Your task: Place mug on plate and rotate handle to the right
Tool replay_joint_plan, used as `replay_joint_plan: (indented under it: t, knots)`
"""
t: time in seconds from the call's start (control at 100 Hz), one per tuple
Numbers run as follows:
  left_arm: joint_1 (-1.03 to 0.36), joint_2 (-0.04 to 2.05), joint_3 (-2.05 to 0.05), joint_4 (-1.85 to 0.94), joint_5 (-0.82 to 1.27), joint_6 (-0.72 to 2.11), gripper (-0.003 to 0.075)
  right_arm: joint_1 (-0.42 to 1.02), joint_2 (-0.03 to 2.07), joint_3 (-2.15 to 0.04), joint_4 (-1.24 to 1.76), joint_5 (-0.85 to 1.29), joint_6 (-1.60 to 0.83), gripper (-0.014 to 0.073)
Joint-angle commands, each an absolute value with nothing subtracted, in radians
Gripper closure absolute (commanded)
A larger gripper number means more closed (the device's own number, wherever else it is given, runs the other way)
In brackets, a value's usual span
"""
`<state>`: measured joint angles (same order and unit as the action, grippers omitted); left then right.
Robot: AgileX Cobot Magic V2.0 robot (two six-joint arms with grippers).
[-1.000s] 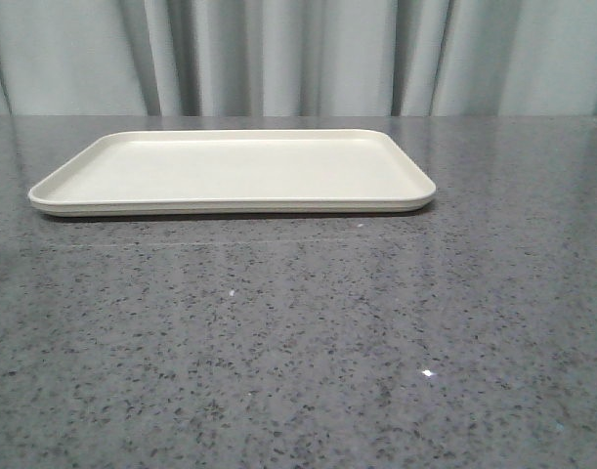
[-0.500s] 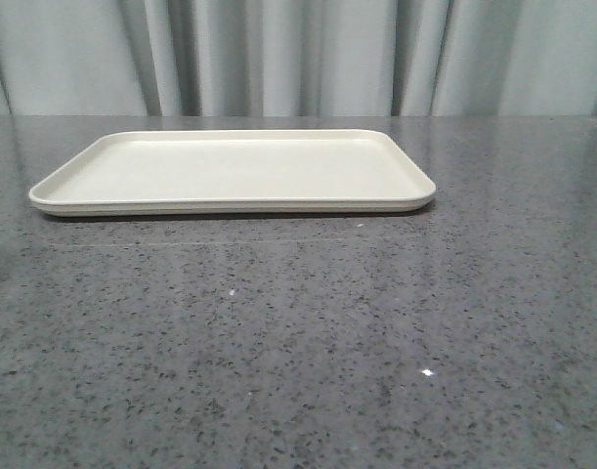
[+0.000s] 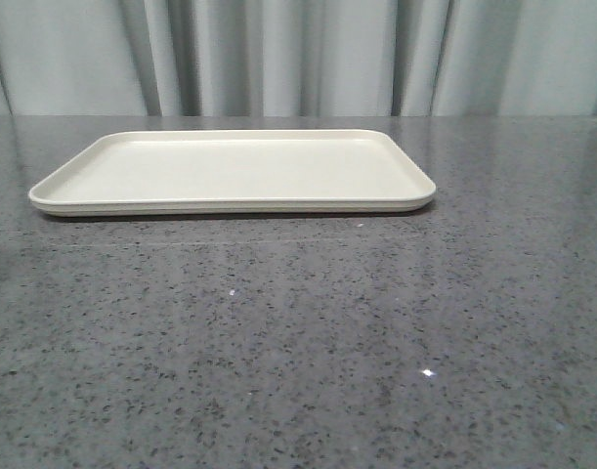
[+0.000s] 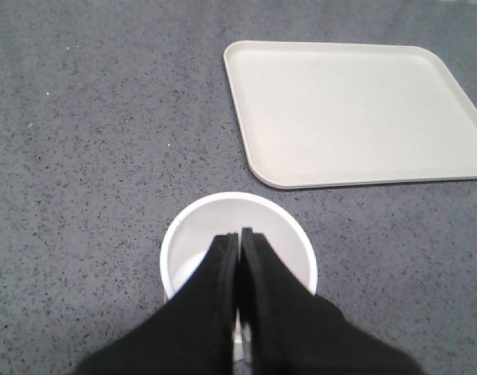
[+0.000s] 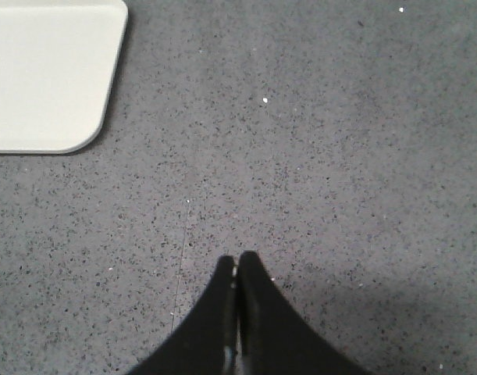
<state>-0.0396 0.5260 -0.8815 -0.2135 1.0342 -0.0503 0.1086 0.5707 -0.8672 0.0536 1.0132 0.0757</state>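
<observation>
The cream plate [image 3: 230,168] lies at the far middle of the table and holds nothing. It also shows in the left wrist view [image 4: 355,109], and one corner of it shows in the right wrist view [image 5: 43,78]. The white mug [image 4: 193,238] stands upright on the table, apart from the plate, seen from above. Its handle and its print are hidden. My left gripper [image 4: 239,234] is shut, its tips over the mug's open mouth. My right gripper [image 5: 236,259] is shut and empty over bare table. The front view shows neither gripper nor the mug.
The table [image 3: 308,332] is grey speckled stone. A grey curtain [image 3: 298,54] hangs behind its far edge.
</observation>
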Motion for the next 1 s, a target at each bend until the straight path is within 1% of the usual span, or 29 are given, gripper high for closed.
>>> replay_joint_plan:
  t: [0.0,0.6,0.65,0.7,0.77,0.81,0.82,0.84,0.89,0.91,0.94,0.96,0.99]
  knots:
    - [-0.038,0.54,-0.915,-0.228,0.99,-0.05,0.074,0.111,0.593,-0.902,0.051,0.969,0.065,0.0661]
    - [-0.038,0.54,-0.915,-0.27,1.025,-0.05,0.0739,0.111,0.593,-0.901,0.051,1.007,0.065,0.0659]
    - [-0.038,0.54,-0.915,-0.27,1.027,-0.05,0.0734,0.111,0.593,-0.901,0.051,1.007,0.065,0.0659]
    - [-0.038,0.54,-0.915,-0.27,1.027,-0.05,0.071,0.111,0.593,-0.901,0.051,1.007,0.065,0.0653]
    - [-0.038,0.54,-0.915,-0.276,1.029,-0.05,0.0634,0.111,0.593,-0.901,0.051,1.007,0.065,0.0615]
    - [-0.038,0.54,-0.915,-0.28,1.031,-0.05,0.0564,0.111,0.593,-0.901,0.051,1.007,0.065,0.0571]
    - [-0.038,0.54,-0.915,-0.283,1.031,-0.05,0.0537,0.111,0.593,-0.901,0.051,1.007,0.065,0.0563]
    - [-0.038,0.54,-0.915,-0.286,1.033,-0.05,0.0508,0.111,0.593,-0.901,0.051,1.007,0.065,0.0534]
    - [-0.038,0.54,-0.915,-0.292,1.037,-0.05,0.0382,0.111,0.593,-0.901,0.051,1.007,0.065,0.0456]
    - [-0.038,0.54,-0.915,-0.292,1.037,-0.05,0.0349,0.111,0.593,-0.901,0.051,1.007,0.065,0.0419]
    - [-0.038,0.54,-0.915,-0.292,1.04,-0.05,0.0272,0.111,0.593,-0.901,0.051,1.007,0.065,0.0356]
    - [-0.038,0.54,-0.915,-0.292,1.042,-0.05,0.023,0.111,0.593,-0.901,0.051,1.007,0.065,0.0329]
    - [-0.038,0.54,-0.915,-0.292,1.047,-0.05,0.0182,0.111,0.593,-0.901,0.051,1.007,0.065,0.0263]
